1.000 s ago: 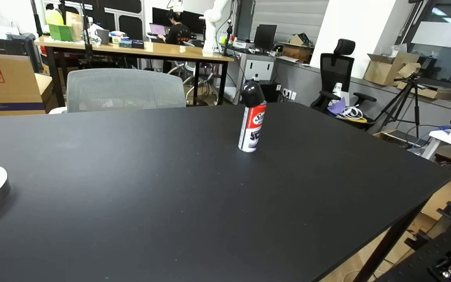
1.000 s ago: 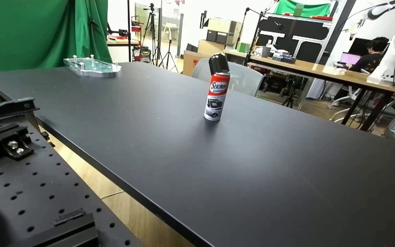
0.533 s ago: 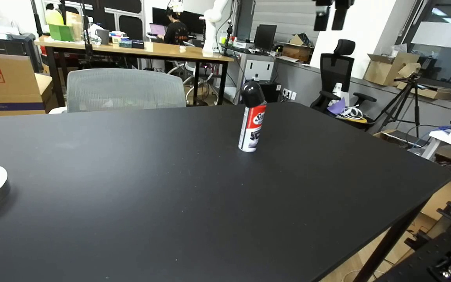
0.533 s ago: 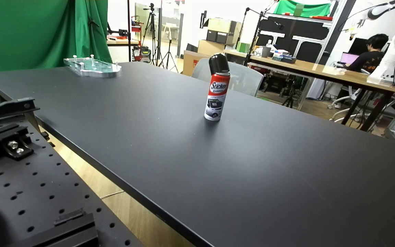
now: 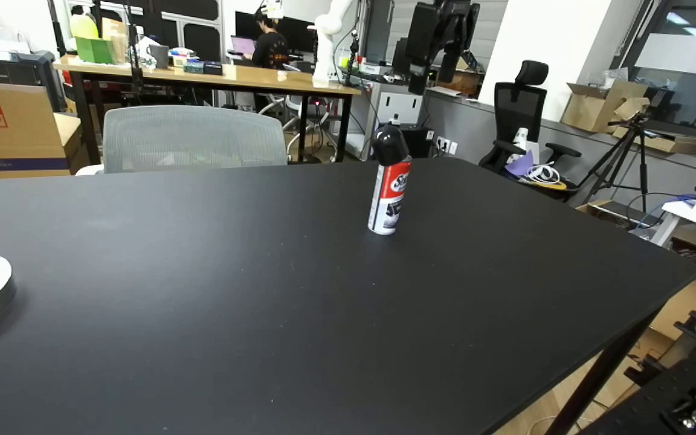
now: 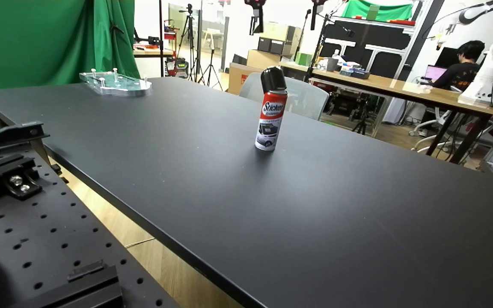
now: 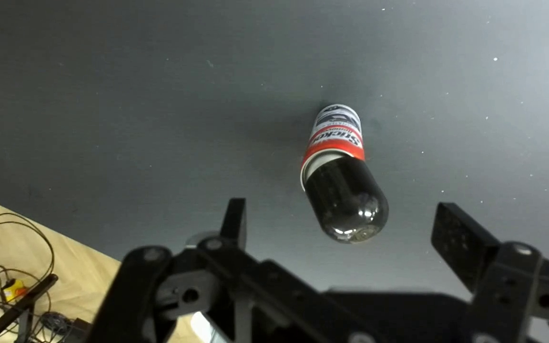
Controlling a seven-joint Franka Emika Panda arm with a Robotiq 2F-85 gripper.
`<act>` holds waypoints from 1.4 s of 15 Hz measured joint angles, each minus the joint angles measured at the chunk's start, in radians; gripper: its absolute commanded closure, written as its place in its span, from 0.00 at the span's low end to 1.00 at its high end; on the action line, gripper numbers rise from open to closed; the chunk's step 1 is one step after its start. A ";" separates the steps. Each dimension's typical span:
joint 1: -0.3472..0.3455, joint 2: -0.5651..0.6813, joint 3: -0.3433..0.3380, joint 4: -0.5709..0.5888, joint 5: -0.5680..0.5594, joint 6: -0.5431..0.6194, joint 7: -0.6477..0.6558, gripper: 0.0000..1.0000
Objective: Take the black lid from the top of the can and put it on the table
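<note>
A: Your gripper [image 6: 286, 30] hangs above the table [image 6: 336, 192], jaws parted wide and holding nothing. Why so broad?

B: Presumably so they can pass either side of the black lid [image 7: 347, 197], which your wrist view frames between them. Both exterior views show the gripper above the lid, not touching it.

A: And how does that lid sit for you?

B: Askew on top of the can [image 6: 271, 121], tilted enough that your wrist view catches part of the can's rim uncovered. It is likely perched loosely so you can lift it without a twist; by the same token, a clumsy brush could knock it off.

A: The can stands upright. Why there?

B: In an exterior view you find it in from the edge facing the grey mesh chair [image 5: 194, 136], toward the far rounded corner. That margin probably lets you set the lid down short of any edge, should its domed end make it roll.

A: So you appear to be at the approach, the lid not yet taken.

B: Your next move likely calls for matching the lid's lean before closing.
</note>
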 measured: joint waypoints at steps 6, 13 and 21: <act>0.000 0.014 0.000 0.001 -0.005 -0.002 -0.001 0.00; 0.000 0.169 0.007 0.069 -0.034 -0.001 0.102 0.00; 0.019 0.300 0.034 0.174 -0.035 -0.001 0.158 0.26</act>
